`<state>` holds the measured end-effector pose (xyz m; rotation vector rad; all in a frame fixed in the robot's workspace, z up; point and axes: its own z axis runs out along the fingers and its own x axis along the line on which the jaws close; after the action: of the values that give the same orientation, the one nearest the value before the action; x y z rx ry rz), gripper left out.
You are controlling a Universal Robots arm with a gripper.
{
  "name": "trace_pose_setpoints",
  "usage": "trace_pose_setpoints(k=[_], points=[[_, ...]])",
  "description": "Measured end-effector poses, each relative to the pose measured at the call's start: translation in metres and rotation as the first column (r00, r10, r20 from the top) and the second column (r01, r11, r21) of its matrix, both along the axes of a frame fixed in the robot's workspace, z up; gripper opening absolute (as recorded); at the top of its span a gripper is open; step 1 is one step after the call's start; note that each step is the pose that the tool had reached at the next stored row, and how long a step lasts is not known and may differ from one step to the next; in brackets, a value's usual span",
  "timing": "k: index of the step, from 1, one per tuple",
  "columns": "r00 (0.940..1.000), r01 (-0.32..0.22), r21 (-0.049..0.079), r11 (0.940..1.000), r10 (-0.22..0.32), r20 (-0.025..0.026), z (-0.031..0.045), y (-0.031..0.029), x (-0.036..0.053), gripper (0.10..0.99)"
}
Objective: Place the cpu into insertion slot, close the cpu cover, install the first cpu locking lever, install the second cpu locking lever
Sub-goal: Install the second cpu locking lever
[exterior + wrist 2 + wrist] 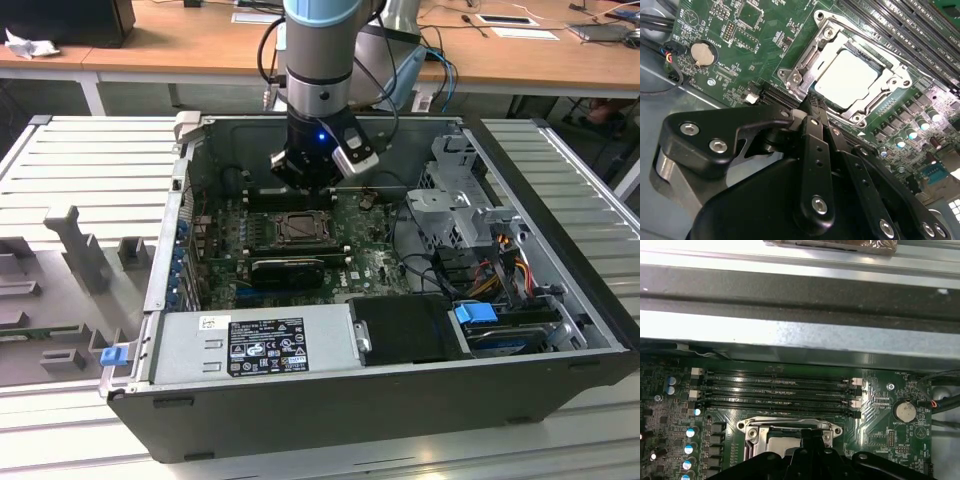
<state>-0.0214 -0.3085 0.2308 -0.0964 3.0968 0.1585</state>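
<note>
Gripper (812,102), fingers pressed together, hovers beside the cpu cover (890,75) lying over the cpu (846,77).

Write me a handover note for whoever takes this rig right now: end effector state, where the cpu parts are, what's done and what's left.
End effector: empty, its tip low over the motherboard, right at the far edge of the insertion slot.
The cpu: seated flat in the slot, pale top facing up.
The cpu cover: appears down, framing the chip.
Done: chip placed; cover looks closed.
Left: the two locking levers. Whether either is latched cannot be told from these views, so check them first.
</note>
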Motion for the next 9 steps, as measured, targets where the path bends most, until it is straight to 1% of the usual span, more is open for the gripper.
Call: trace_pose_setpoints(k=[5,7,9], points=[[1.0,0.0,0.0,1.0,0.0,0.0,0.001,-0.0006,-0.0001,0.106],[1.0,0.0,0.0,1.0,0.0,0.0001,0.004,-0.0005,0.0,0.106],[1.0,0.0,0.0,1.0,0.0,0.0001,0.0096,-0.0005,0.0,0.106]])
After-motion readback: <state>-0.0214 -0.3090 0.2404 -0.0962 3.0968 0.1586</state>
